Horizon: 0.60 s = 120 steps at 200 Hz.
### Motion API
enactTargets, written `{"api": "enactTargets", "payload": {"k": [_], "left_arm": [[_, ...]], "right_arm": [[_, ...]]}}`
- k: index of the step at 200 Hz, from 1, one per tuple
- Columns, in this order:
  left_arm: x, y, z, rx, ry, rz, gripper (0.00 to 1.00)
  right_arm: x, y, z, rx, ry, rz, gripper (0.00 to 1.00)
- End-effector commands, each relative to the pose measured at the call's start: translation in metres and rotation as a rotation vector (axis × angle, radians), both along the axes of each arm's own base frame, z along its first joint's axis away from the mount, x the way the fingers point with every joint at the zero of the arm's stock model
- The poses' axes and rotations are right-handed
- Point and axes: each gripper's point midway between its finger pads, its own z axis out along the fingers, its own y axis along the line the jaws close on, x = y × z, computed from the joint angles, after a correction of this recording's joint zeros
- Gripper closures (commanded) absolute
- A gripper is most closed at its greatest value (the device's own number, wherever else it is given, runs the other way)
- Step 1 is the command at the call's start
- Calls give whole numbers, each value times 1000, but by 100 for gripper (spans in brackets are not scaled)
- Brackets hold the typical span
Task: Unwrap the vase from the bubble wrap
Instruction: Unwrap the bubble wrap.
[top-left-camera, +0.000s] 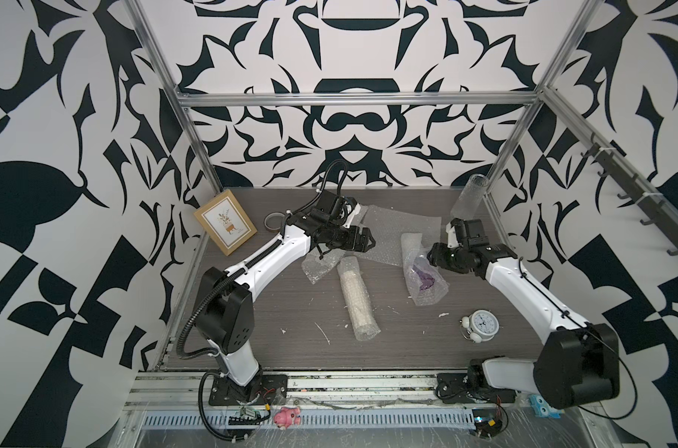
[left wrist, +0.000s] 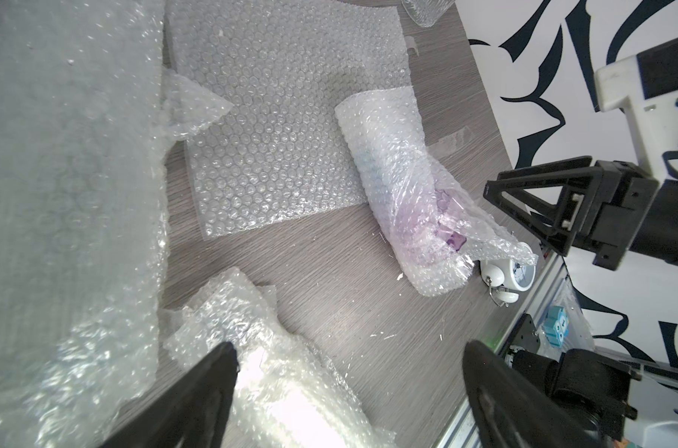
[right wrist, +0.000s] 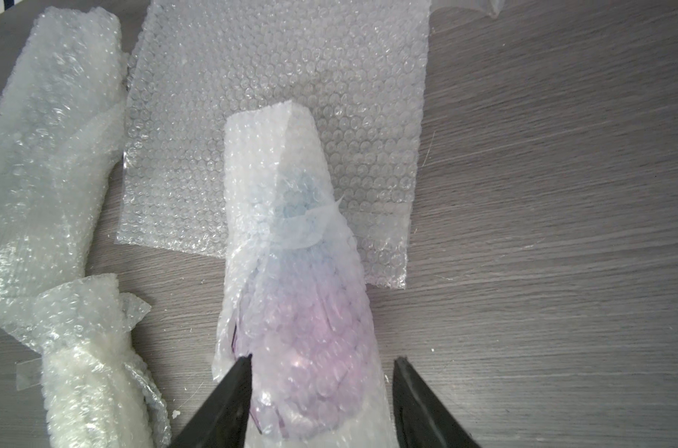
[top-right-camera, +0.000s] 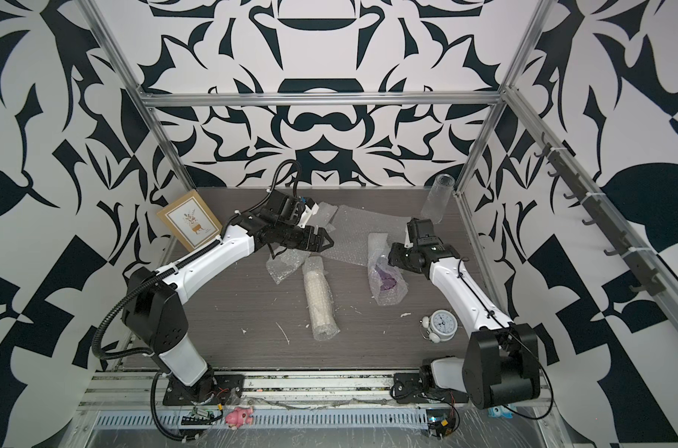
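Bubble wrap (right wrist: pixel 267 155) covers the vase (right wrist: pixel 310 329), purple showing through at one end, bluish toward the other. The bundle lies on the table (right wrist: pixel 543 194), its bluish end overlapping the flat sheet (right wrist: pixel 252 77). Its long axis runs straight away from the right tool (right wrist: pixel 322 360), whose jaws stand apart astride the purple end, seemingly unclamped. The left tool (left wrist: pixel 349 345), jaws spread wide, hangs at the flat sheet's opposite edge; the right arm is nearer.

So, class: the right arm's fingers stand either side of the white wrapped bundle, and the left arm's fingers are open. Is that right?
Wrong bundle. The right wrist view shows the right fingers either side of the purple-tinted bundle; the white bundle lies apart from them. The left fingers are open, as stated.
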Motion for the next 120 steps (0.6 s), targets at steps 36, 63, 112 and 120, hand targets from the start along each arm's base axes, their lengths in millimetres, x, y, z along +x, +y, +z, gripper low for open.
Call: {"api": "enactTargets", "payload": {"k": [36,63,112,120], "left_arm": [[-5,-7,3,-4,9,-32,7],[-7,-3,4,15,-1,-52,7],[-9,-5,0,6,13,-55,7],[-9,-7,0,-2,17,-55,7]], "right_arm": [[-2,31,32,-79,-84,151,45],[0,37,33,-169,-83,189,44],[13,32,22,-260,-46,193,46],[15,35,19,-253,-35,203,48]]}}
